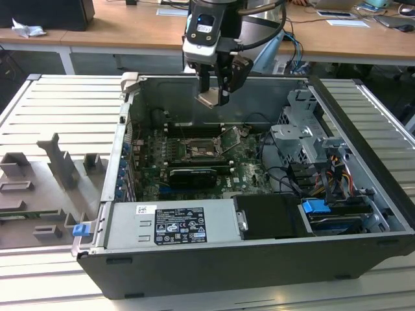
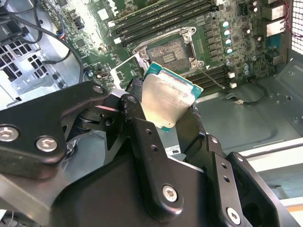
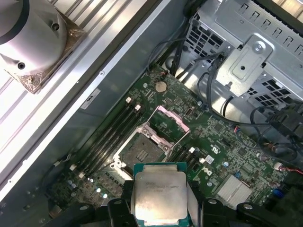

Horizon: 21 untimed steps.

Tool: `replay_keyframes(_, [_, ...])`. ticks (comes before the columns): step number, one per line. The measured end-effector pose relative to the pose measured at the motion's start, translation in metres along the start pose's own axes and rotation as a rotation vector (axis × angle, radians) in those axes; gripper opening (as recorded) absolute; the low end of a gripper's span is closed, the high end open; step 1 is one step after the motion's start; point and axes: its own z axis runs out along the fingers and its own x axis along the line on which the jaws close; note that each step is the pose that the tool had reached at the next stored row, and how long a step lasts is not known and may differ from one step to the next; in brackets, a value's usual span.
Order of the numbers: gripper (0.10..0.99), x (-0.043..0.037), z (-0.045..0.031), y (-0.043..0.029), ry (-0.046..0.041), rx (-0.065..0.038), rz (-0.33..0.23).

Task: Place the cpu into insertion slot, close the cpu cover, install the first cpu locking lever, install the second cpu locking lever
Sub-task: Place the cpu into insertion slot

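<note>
cpu (image 3: 160, 198) clamped by two edges between fingers of gripper (image 2: 166, 109), hanging well above insertion slot (image 3: 142, 149). Slot bare; cpu cover (image 3: 173, 120) tilted open beside it. Recommended: square cpu corners to slot rim, keep face level, descend slowly

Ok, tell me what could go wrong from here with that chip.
The cpu is gripped by its edges high above the insertion slot; a slip from the fingers could let it fall. It looks tilted, so lowered like this it may seat crooked. The open cpu cover stands beside the slot and could catch a corner.
</note>
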Motion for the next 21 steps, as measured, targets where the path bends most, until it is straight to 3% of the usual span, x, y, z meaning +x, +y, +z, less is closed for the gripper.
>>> replay_keyframes(12, [0.529,0.0000,0.0020,-0.0002,-0.0062,-0.001,0.064])
replay_keyframes(16, [0.529,-0.0001,0.0040,-0.0003,-0.0167,-0.003,0.175])
replay_keyframes(21, [0.529,-0.0001,0.0063,-0.0005,-0.0241,-0.004,0.257])
